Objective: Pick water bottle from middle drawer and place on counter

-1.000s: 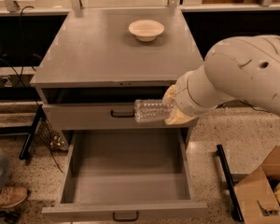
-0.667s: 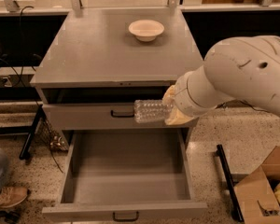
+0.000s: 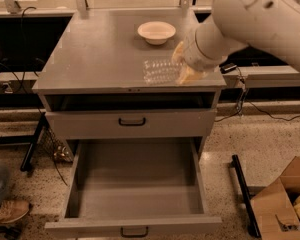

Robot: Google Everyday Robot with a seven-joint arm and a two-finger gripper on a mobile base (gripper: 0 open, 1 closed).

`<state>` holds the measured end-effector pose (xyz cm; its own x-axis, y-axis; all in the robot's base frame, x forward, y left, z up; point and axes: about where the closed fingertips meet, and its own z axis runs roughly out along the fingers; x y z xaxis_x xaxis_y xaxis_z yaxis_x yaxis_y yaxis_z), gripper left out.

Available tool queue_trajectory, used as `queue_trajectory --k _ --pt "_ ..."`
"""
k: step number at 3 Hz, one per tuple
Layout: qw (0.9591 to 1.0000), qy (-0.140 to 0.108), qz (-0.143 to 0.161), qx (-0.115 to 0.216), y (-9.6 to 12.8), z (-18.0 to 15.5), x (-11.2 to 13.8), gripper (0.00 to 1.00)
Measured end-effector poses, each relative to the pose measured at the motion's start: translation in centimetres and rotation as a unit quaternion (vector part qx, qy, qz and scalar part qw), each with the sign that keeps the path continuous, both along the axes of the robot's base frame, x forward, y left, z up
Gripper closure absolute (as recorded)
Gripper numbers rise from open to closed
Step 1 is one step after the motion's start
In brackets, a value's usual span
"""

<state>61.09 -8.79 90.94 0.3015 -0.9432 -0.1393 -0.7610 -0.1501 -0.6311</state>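
The water bottle (image 3: 159, 70) is clear and ribbed and lies sideways over the front right part of the counter (image 3: 95, 54). I cannot tell whether it rests on the top or hangs just above it. My gripper (image 3: 182, 66), with pale yellow fingers (image 3: 188, 75), is shut on the bottle's right end. The big white arm reaches in from the upper right. The middle drawer (image 3: 137, 186) is pulled wide open below, and its grey floor is bare.
A cream bowl (image 3: 156, 32) stands on the counter behind the bottle. A closed drawer (image 3: 132, 122) with a black handle sits under a dark slot. A cardboard box (image 3: 282, 199) and a black bar lie on the floor at right. A shoe (image 3: 7, 211) is at left.
My gripper has carried the bottle up from in front of the closed drawer front to over the counter's front right part. The drawer stays open and empty.
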Motion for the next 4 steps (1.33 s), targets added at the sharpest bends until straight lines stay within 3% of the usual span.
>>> queue_trajectory --k 1,2,3,4 --pt "0.9999 -0.012 -0.003 0.006 1.1 2.1 4.6 1.0" --pt "0.9994 0.011 -0.029 0.014 2.2 1.8 8.7 1.0" --pt "0.996 0.07 -0.053 0.017 3.8 -0.3 12.2 1.0" --pt "0.992 0.112 -0.056 0.016 4.9 -2.2 13.6 1.0"
